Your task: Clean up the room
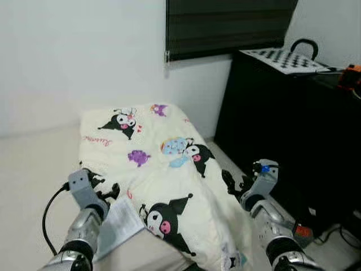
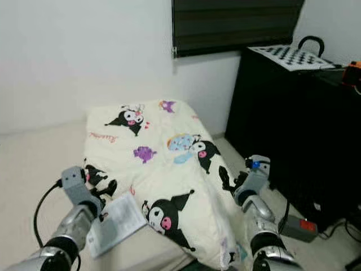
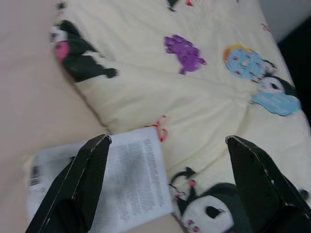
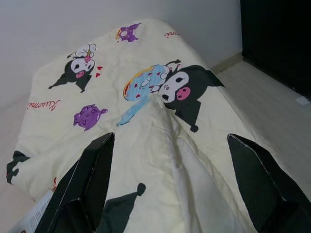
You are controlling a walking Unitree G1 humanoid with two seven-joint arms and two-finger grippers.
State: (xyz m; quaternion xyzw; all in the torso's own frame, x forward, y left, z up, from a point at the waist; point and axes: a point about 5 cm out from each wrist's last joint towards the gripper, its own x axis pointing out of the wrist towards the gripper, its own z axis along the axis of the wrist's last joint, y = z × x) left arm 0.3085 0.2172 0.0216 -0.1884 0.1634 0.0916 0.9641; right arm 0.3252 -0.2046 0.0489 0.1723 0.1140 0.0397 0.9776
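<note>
A cream quilt (image 1: pixel 163 169) printed with black cartoon figures lies crumpled over the bed, one edge hanging off the right side. A large white printed paper lies by its near left edge. My left gripper (image 1: pixel 104 192) hovers open just above that paper and the quilt's left border; the left wrist view shows its fingers (image 3: pixel 82 179) spread wide over the paper (image 3: pixel 131 179). My right gripper (image 1: pixel 237 183) is open at the quilt's right edge, its fingers (image 4: pixel 92 184) apart above a raised fold (image 4: pixel 170 145).
A beige mattress (image 1: pixel 34 186) lies bare left of the quilt. A tall black cabinet (image 1: pixel 276 124) stands close on the right, with a checkerboard panel (image 1: pixel 285 59) on top. White wall and a dark window blind (image 1: pixel 225 25) are behind. Cables and a small box (image 2: pixel 299 226) lie on the floor.
</note>
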